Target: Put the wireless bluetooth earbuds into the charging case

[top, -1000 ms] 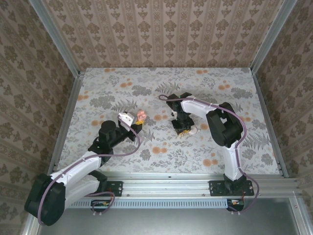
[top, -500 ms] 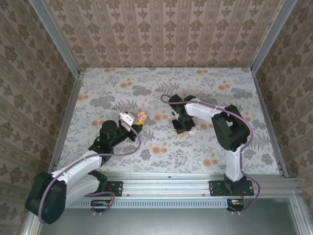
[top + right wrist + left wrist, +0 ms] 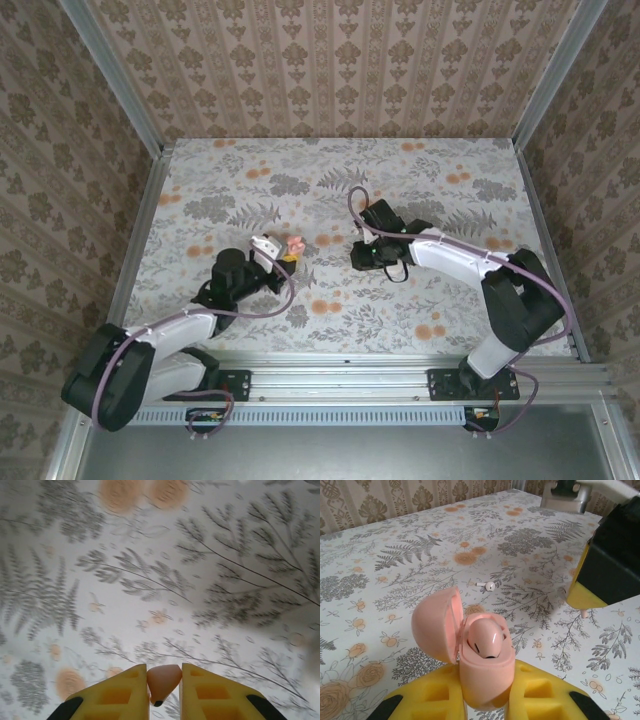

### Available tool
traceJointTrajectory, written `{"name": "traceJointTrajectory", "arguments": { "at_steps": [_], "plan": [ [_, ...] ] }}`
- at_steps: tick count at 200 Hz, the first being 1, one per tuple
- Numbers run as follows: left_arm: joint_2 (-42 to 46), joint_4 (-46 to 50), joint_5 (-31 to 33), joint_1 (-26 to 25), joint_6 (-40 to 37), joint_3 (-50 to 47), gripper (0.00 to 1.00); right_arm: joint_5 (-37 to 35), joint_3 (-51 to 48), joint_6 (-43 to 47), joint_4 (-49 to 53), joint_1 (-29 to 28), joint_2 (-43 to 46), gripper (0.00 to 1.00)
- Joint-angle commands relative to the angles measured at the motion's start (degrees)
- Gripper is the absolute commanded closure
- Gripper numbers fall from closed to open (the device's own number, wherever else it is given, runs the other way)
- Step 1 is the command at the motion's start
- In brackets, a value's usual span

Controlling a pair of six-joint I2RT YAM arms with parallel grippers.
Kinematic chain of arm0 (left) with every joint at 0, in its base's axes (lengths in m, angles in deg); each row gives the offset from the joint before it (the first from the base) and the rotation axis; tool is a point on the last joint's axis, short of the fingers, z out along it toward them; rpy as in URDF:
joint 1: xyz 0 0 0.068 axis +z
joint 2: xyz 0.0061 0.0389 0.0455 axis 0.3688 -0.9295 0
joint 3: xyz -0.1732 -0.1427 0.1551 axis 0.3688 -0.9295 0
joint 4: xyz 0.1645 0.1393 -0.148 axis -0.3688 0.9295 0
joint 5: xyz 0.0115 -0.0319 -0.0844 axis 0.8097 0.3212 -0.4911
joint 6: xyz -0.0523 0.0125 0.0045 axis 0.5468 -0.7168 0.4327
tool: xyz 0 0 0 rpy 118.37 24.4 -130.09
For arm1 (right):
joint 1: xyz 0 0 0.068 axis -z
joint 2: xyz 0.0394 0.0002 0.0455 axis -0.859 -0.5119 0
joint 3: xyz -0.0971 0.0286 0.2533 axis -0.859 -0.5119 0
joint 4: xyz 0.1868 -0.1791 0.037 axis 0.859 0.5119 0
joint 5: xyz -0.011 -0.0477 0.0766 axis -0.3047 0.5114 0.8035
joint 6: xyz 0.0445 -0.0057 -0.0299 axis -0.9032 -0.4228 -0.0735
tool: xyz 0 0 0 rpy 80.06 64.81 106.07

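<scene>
From above, the right arm (image 3: 450, 255) reaches flatter, its elbow farther right than a second ago, over a floral bench (image 3: 250, 170) between patterned walls (image 3: 330, 60). Left wrist: the left fingers (image 3: 540, 692) clamp the open pink charging case (image 3: 485, 675), a pink earbud (image 3: 487, 637) seated inside, a white earbud (image 3: 488, 585) lying on the bench beyond. Right wrist: the right fingers (image 3: 120, 692) pinch a dark-tipped pink earbud (image 3: 163, 677) above the bench.

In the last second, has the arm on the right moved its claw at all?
Yes. The right gripper has shifted slightly left, toward the orange flower printed on the tablecloth, while its elbow swung out right.
</scene>
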Motion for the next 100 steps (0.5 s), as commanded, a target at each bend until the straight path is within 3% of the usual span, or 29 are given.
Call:
{"name": "traceJointTrajectory", "arguments": {
  "at_steps": [1, 55, 100],
  "plan": [
    [-1.6, -7.5, -2.6, 0.2, -0.8, -1.0, 0.94, 4.3, -2.8, -3.9, -12.2, -1.3, 3.1, 0.81],
    [-3.2, -9.7, -5.1, 0.2, -1.4, -0.8, 0.94, 2.4, -5.5, -5.7, -26.5, -4.9, 6.9, 0.81],
    [-1.8, -8.6, -4.8, 0.2, -1.5, -0.7, 0.94, 2.2, -5.0, -5.8, -32.1, -7.1, 7.7, 0.81]
  ]
}}
